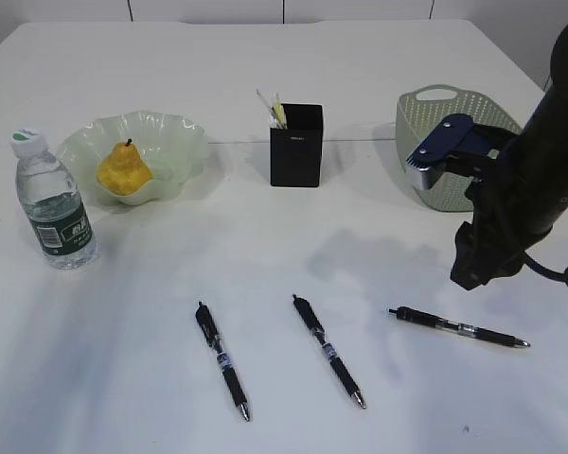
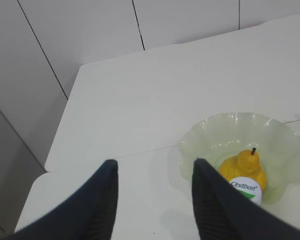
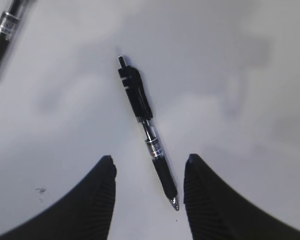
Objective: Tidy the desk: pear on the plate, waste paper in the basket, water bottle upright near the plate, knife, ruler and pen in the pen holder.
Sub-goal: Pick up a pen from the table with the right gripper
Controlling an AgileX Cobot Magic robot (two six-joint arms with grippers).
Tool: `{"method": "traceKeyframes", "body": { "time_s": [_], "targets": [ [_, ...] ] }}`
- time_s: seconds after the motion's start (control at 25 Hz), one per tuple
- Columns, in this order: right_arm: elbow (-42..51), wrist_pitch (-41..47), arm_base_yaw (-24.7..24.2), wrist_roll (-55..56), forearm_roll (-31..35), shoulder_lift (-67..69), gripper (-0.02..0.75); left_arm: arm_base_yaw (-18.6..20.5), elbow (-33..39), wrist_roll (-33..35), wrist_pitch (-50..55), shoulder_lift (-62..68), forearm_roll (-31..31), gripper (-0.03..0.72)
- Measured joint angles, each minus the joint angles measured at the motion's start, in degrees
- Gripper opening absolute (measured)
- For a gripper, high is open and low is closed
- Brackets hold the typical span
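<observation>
The yellow pear [image 1: 123, 170] lies in the pale green plate [image 1: 175, 142] at the back left. The water bottle [image 1: 52, 203] stands upright beside the plate. The black pen holder [image 1: 296, 144] has thin pale items [image 1: 275, 109] sticking out; I cannot tell what they are. Three black pens lie on the desk [image 1: 265, 236]: left [image 1: 222, 359], middle [image 1: 328, 350], right [image 1: 459, 327]. My right gripper [image 3: 149, 160] is open above the right pen [image 3: 140, 105], whose tip lies between the jaws. My left gripper [image 2: 154, 162] is open and empty, above the desk near the plate [image 2: 215, 135]. No waste paper shows.
The grey-green basket [image 1: 435, 128] stands at the back right, partly behind my right arm [image 1: 521, 189]; its inside is hidden. The left wrist view shows the desk's far left edge [image 2: 60, 130] and a wall behind it.
</observation>
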Motion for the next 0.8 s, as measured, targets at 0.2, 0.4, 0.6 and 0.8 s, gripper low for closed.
{"method": "traceKeyframes", "body": {
  "time_s": [0.2, 0.4, 0.6, 0.8],
  "targets": [
    [0.0, 0.0, 0.0, -0.5, -0.4, 0.0, 0.339, 0.0, 0.0, 0.0, -0.2, 0.0, 0.0, 0.341],
    [0.0, 0.6, 0.0, -8.2, -1.4, 0.0, 0.339, 0.0, 0.0, 0.0, -0.8, 0.0, 0.0, 0.341],
    [0.0, 1.2, 0.0, -16.0, -1.5, 0.0, 0.339, 0.0, 0.0, 0.0, -0.8, 0.0, -0.1, 0.341],
    [0.0, 1.1, 0.0, -18.9, -1.5, 0.0, 0.339, 0.0, 0.0, 0.0, -0.9, 0.0, -0.1, 0.341]
  ]
}}
